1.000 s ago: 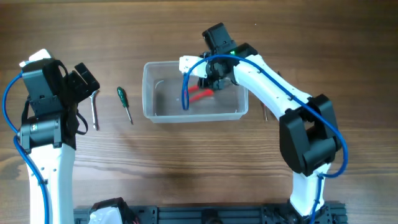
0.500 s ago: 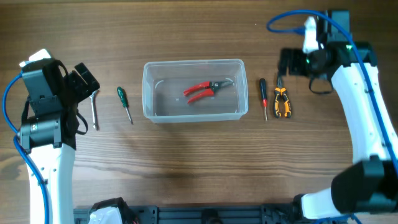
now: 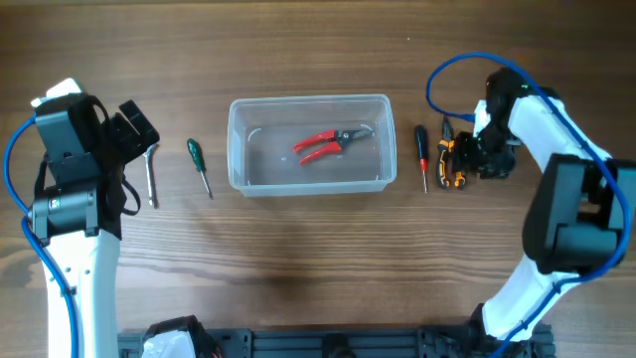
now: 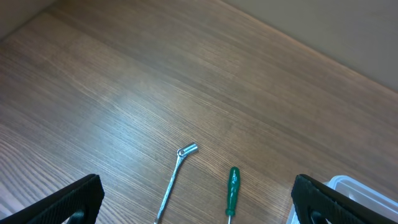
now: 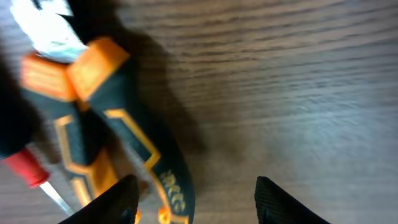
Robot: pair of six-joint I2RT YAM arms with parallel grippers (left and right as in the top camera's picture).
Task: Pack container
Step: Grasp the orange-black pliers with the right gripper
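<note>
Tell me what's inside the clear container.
One pair of red-handled pliers lies on the floor of the container, tips pointing toward the right wall. Nothing else shows inside. Only the patch of floor beneath the pliers is covered.

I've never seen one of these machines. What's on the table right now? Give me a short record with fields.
container: clear plastic tub, open top, mid table
inside container: red-handled pliers, nothing else visible
left of container: green screwdriver, then silver wrench, both lying on the wood
right of container: red screwdriver, then orange-and-black pliers, side by side
left gripper: open, holding nothing, near the silver wrench
right gripper: open, low over the orange-and-black pliers, not closed on them
</note>
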